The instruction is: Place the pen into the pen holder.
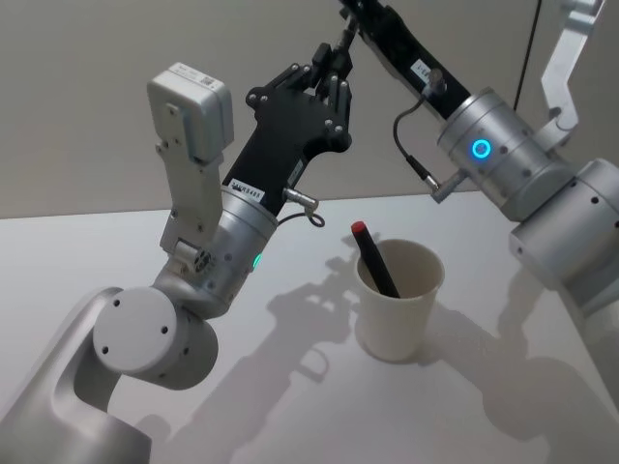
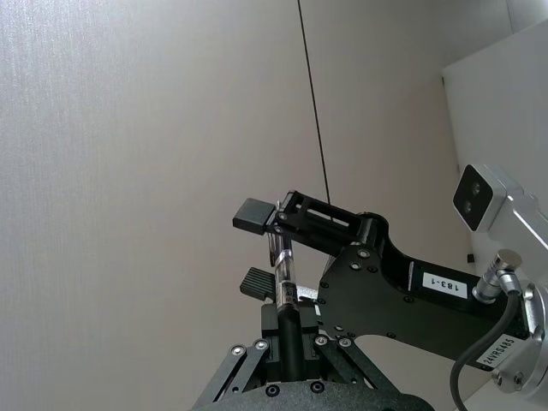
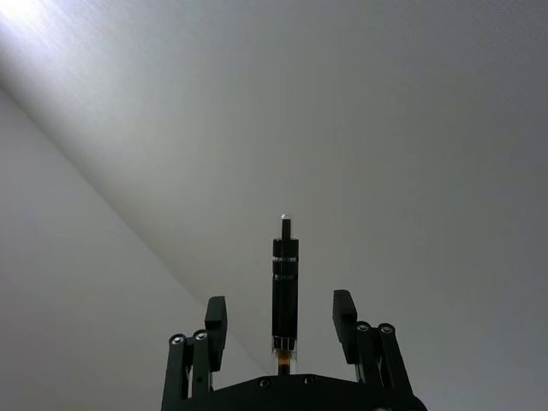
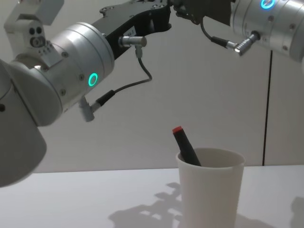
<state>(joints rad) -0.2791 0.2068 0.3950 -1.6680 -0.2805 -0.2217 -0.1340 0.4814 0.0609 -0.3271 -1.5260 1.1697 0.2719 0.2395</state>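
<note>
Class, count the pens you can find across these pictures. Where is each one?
2. One pen with a red cap stands leaning in the cup. Another pen is held up high between the left gripper and right gripper. Others may be hidden inside the cup.

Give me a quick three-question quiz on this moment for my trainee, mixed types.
1. True or false: the cup is empty.
2. What colour is the cap of the pen standing in the cup?
3. The left hand grips a black pen up high. Beside that pen, the right hand has its fingers: A open, B shut?
Key: 1 false; 2 red; 3 A.
</note>
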